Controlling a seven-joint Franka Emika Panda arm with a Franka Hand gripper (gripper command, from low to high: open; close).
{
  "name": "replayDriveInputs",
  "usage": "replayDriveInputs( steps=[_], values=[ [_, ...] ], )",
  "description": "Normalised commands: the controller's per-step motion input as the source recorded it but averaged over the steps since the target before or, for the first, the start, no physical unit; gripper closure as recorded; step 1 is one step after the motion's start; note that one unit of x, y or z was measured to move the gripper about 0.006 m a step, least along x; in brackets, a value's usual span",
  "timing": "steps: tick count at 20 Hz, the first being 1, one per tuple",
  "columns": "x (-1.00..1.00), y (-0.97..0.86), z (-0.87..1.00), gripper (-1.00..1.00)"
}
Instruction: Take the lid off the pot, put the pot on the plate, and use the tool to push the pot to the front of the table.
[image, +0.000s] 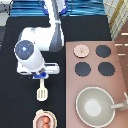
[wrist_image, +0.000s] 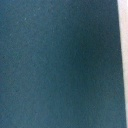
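My gripper (image: 42, 78) hangs over the black table (image: 14, 102) at the exterior view's left, shut on the thin handle of the cream-white tool (image: 42, 93). The tool's slotted blade points toward the view's bottom. Just below the blade, the pinkish-tan pot (image: 44, 120) sits on the cream-yellow plate (image: 35, 120) near the table's bottom edge, a short gap from the tool. The lid (image: 81, 50) lies apart on the stove's top-left burner. The wrist view shows dark tabletop (wrist_image: 55, 65) and a pale strip of the stove counter at its right edge.
The pinkish-brown stove counter (image: 121, 70) fills the exterior view's right, with three uncovered black burners (image: 103, 51). A large grey pan (image: 95, 106) with a long handle stands on its bottom part. The arm's white body (image: 30, 52) rises toward the view's top.
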Motion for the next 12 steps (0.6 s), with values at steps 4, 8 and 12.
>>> replayDriveInputs(
  steps=[4, 8, 12],
  values=[
    [-1.00, -0.06, -0.22, 1.00],
    [-1.00, -0.04, -0.64, 1.00],
    [-1.00, -0.03, -0.83, 1.00]
  ],
)
